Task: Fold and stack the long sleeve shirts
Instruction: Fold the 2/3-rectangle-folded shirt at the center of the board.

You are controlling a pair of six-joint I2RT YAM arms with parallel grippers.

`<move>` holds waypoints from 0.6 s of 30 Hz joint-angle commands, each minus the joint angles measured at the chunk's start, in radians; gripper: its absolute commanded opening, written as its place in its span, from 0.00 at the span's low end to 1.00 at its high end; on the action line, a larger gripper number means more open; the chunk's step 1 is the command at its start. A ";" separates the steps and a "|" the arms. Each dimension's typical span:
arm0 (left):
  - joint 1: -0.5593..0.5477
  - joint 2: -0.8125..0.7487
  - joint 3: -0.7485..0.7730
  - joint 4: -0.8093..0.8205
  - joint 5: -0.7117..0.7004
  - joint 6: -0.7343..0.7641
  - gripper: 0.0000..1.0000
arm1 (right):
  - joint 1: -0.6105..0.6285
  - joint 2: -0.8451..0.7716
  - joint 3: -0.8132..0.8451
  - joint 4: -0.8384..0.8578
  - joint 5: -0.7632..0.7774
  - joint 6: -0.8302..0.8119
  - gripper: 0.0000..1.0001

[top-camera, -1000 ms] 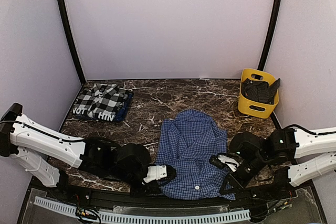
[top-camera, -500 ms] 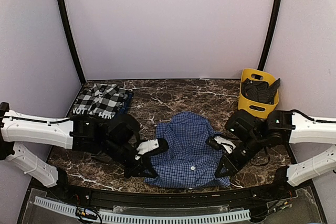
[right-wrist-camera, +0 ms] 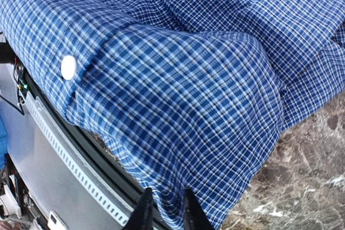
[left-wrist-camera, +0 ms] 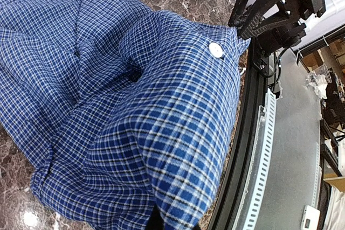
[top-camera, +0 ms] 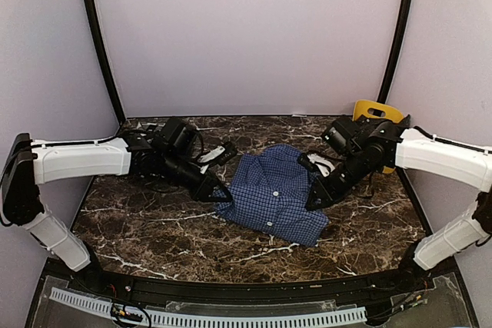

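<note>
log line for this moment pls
left gripper: shut on blue shirt | right gripper: slightly open on blue shirt | fold: hem lifted between grippers

Blue checked shirt (top-camera: 273, 193) on marble table (top-camera: 154, 228)

A: What's around your table?
B: You're in a small booth. Your back wall (top-camera: 246, 36) is plain pale lilac, and side walls (top-camera: 38, 51) of the same colour close in on both sides.
A: And the dark lines in your back corners?
B: Black curved poles (top-camera: 96, 36), one in each corner. Your tabletop (top-camera: 177, 228) is dark brown marble pattern with white veins. Along your near edge runs a black rail (top-camera: 231, 291), then a white slotted strip (top-camera: 231, 317). Your light is soft and even.
</note>
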 commanded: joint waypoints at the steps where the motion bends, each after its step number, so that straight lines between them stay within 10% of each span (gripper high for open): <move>1: 0.014 0.074 0.087 0.002 0.074 0.035 0.00 | -0.015 0.030 0.045 0.019 0.014 -0.074 0.23; 8: 0.019 0.114 0.131 -0.021 0.093 0.039 0.00 | 0.014 -0.075 -0.003 0.075 0.092 -0.053 0.71; 18: 0.020 0.123 0.137 -0.036 0.117 0.080 0.00 | 0.084 -0.063 -0.052 0.172 0.216 -0.078 0.88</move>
